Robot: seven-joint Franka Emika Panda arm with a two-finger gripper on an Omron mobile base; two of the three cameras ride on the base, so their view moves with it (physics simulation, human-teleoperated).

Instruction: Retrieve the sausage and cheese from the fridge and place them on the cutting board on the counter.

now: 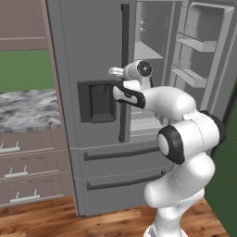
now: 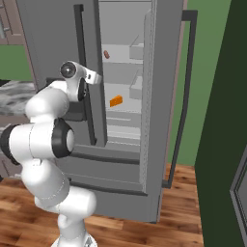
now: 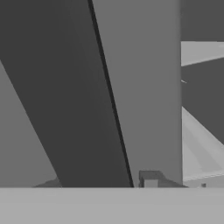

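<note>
The grey fridge has its left door shut and its right door swung wide open. Inside, the reddish-brown sausage lies on an upper shelf and the orange cheese wedge on a shelf below it. My gripper is pressed up against the long dark vertical handle of the shut left door, at about dispenser height. In the hand view that handle runs close past the lens, with one fingertip to its right. Whether the jaws grip the handle is unclear. The cutting board is out of view.
The marbled counter over brown drawers stands left of the fridge. The open right door with its bins juts out on the right. A dark green wall closes the right side. Wooden floor lies below.
</note>
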